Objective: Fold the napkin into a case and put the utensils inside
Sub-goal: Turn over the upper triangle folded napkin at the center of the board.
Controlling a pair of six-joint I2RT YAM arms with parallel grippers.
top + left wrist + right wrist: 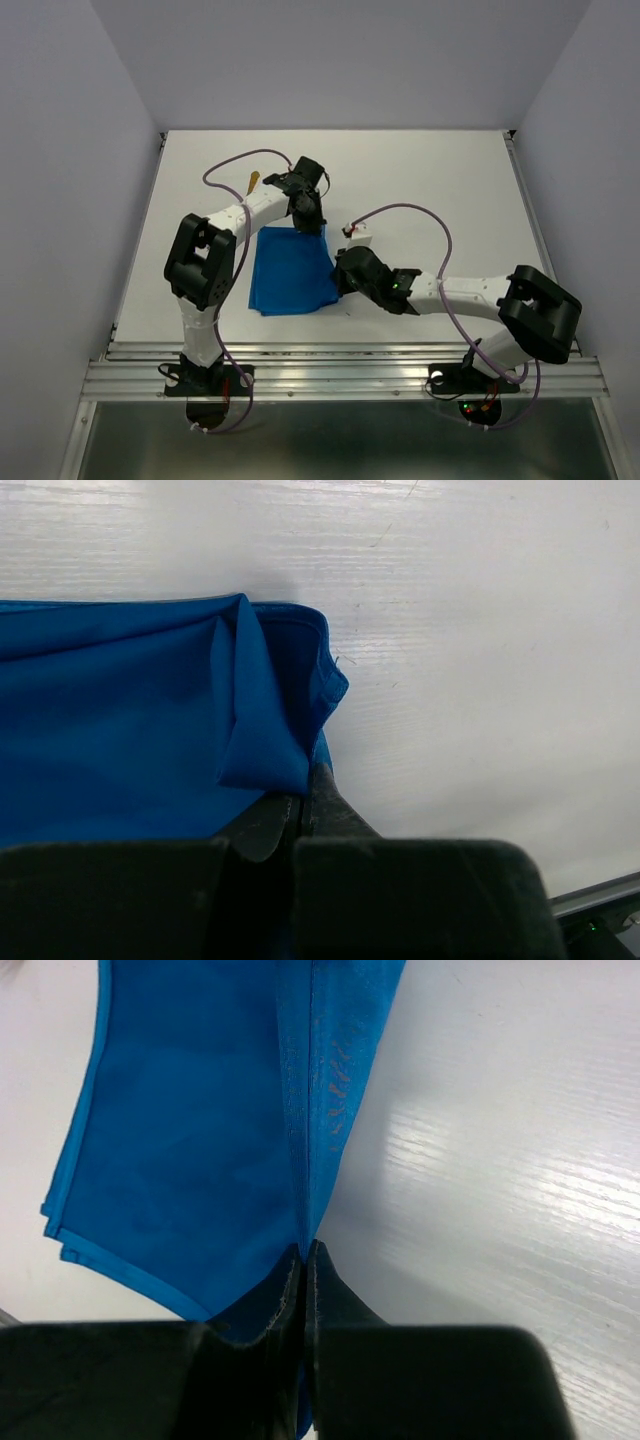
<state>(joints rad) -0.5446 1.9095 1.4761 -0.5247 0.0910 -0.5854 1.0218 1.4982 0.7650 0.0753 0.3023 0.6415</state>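
Observation:
The bright blue napkin [290, 272] lies on the white table as a folded rectangle, with several layers showing at its edge [75, 1240]. My left gripper [309, 216] is at its far right corner, shut on a turned-up fold of the cloth [262, 750]. My right gripper [341, 277] is at the near right edge, jaws pressed together on the napkin's hem [322, 1110]. One slim golden-orange utensil [252, 183] lies beyond the left forearm, past the far left corner of the napkin. Other utensils are out of view. No separate case is in view.
The white table [450, 190] runs to a raised rim on the left and right sides, with grey walls around it. A metal rail [340, 366] crosses the near edge where both arm bases stand.

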